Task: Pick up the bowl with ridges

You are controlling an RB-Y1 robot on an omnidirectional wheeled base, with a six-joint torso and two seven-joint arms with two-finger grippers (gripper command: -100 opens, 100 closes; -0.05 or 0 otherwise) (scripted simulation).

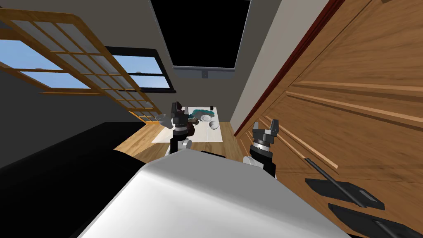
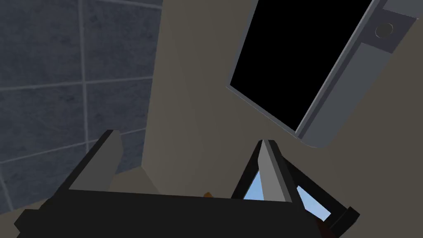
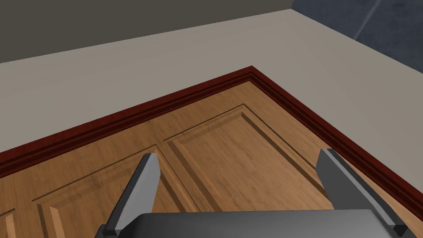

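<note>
Approach step: left gripper and right gripper gaped empty; small white bowls mid-way along the pale flat table, well ahead, called for driving closer

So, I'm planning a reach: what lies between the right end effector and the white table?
In the head view, a bare strip of wooden floor separates the right end effector from the white table; nothing stands on it.

bowls: white, too small to tell which has ridges
tabletop: left part hidden behind the left gripper
teal thing: too small to name
wooden door: cut off at the right edge
</note>
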